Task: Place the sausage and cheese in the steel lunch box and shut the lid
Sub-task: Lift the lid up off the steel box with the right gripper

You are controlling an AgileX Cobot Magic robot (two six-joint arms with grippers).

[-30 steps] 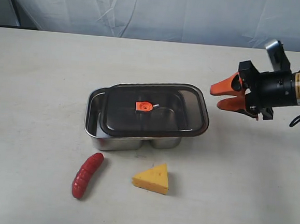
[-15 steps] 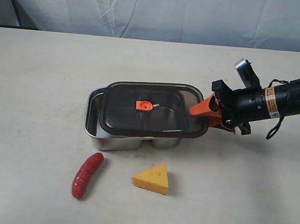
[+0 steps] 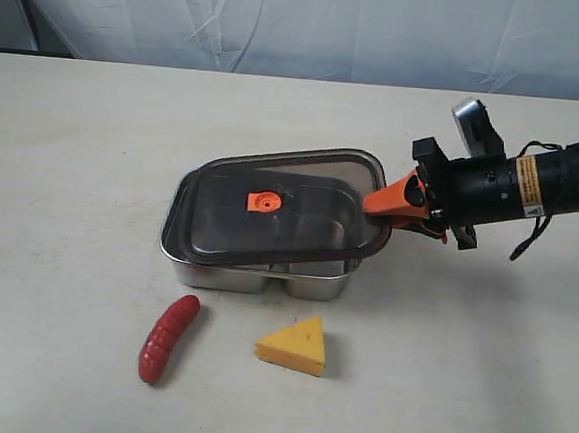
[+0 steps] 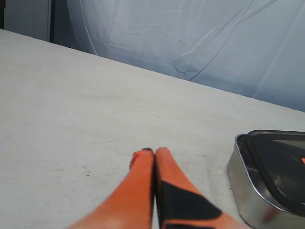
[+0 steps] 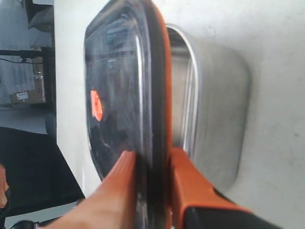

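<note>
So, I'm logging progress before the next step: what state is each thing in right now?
lid: tilted over the box, one end clamped and raised, not sealed.
box: on the table, loosely covered by the lid.
sausage: lying on the table, outside the box.
cheese: on the table, outside the box.
right gripper: shut on the lid's edge.
left gripper: shut, empty.
</note>
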